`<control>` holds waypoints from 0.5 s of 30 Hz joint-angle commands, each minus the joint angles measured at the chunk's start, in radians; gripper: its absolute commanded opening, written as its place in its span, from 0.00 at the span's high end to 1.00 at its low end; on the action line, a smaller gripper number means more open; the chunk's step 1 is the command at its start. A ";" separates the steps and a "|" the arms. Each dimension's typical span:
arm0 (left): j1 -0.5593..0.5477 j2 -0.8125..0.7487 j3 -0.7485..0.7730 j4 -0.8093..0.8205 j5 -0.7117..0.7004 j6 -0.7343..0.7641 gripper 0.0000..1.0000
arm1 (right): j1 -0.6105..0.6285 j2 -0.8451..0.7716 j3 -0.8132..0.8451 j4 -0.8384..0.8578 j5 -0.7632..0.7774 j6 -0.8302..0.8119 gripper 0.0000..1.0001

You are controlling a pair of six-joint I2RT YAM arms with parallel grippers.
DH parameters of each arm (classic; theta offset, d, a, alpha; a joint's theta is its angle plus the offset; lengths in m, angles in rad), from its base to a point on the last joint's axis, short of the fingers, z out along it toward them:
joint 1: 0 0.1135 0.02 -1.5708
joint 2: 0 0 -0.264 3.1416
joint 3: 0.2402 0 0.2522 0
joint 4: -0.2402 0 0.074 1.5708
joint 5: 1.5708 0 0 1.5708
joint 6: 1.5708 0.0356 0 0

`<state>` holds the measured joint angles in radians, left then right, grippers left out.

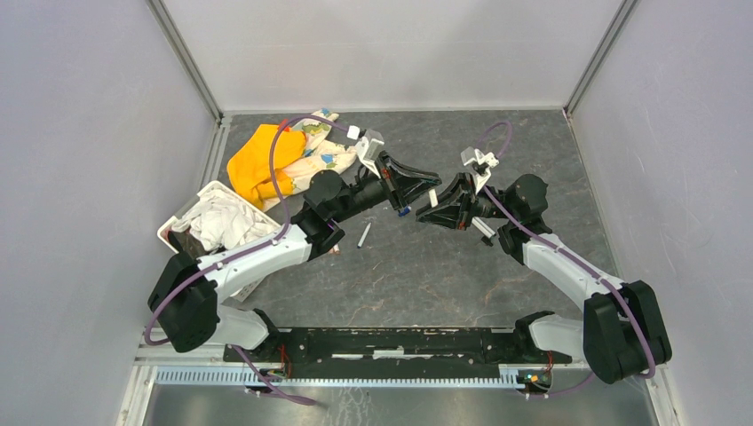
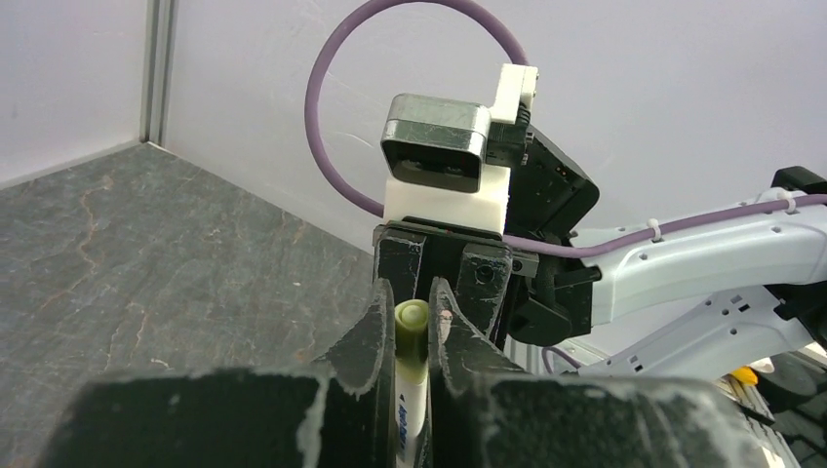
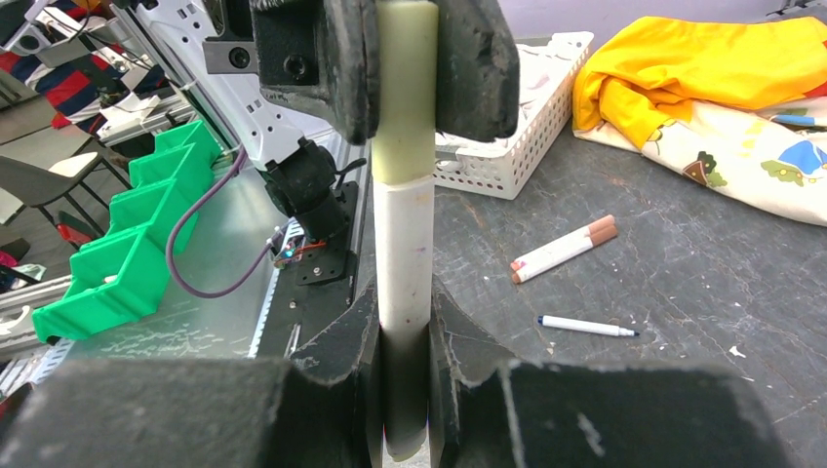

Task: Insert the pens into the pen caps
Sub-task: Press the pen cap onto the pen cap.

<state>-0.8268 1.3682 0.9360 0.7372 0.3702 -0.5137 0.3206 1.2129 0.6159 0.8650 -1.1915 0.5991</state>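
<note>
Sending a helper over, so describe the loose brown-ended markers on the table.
Find the white basket beside the yellow cloth. On the dark table before them lie two white markers with brown ends, side by side; the neighbouring pen is about as thick as each of them.

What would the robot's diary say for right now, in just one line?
left gripper: shut on cream cap | right gripper: shut on white pen | cap meets pen in line | loose: brown-capped markers, pen

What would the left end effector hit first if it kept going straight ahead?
Probably the right end effector. It sits directly ahead and very close, holding the other end of the pen.
</note>
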 commanded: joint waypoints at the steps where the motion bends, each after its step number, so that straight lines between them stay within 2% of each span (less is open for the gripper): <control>1: -0.003 -0.020 0.016 0.002 0.041 0.080 0.98 | 0.004 0.003 0.036 0.071 0.023 0.071 1.00; 5: -0.033 -0.047 -0.075 0.010 0.068 0.152 0.98 | 0.003 0.048 0.078 0.151 -0.001 0.203 1.00; 6: -0.057 -0.058 -0.086 -0.038 0.060 0.207 0.98 | 0.003 0.071 0.095 0.226 -0.014 0.295 1.00; 9: -0.121 -0.068 -0.109 -0.201 0.039 0.315 0.98 | 0.002 0.134 0.126 0.657 -0.026 0.656 1.00; 10: -0.124 -0.074 -0.123 -0.208 0.051 0.301 0.98 | -0.003 0.142 0.150 0.725 -0.029 0.697 1.00; 11: -0.121 -0.093 -0.167 -0.186 0.062 0.266 0.98 | -0.008 0.126 0.167 0.688 -0.030 0.646 1.00; 12: -0.111 -0.103 -0.204 -0.149 0.075 0.211 0.98 | -0.018 0.091 0.178 0.521 -0.015 0.503 1.00; 13: -0.092 -0.112 -0.241 -0.079 0.085 0.114 0.98 | -0.020 0.042 0.197 0.244 0.027 0.276 1.00; 15: -0.071 -0.089 -0.307 0.108 0.080 -0.129 0.98 | 0.012 -0.004 0.354 -0.507 0.142 -0.335 1.00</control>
<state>-0.8867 1.2392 0.7990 0.8181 0.2886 -0.3550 0.3344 1.3251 0.7010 1.1149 -1.3800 0.9066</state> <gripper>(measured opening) 0.121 0.203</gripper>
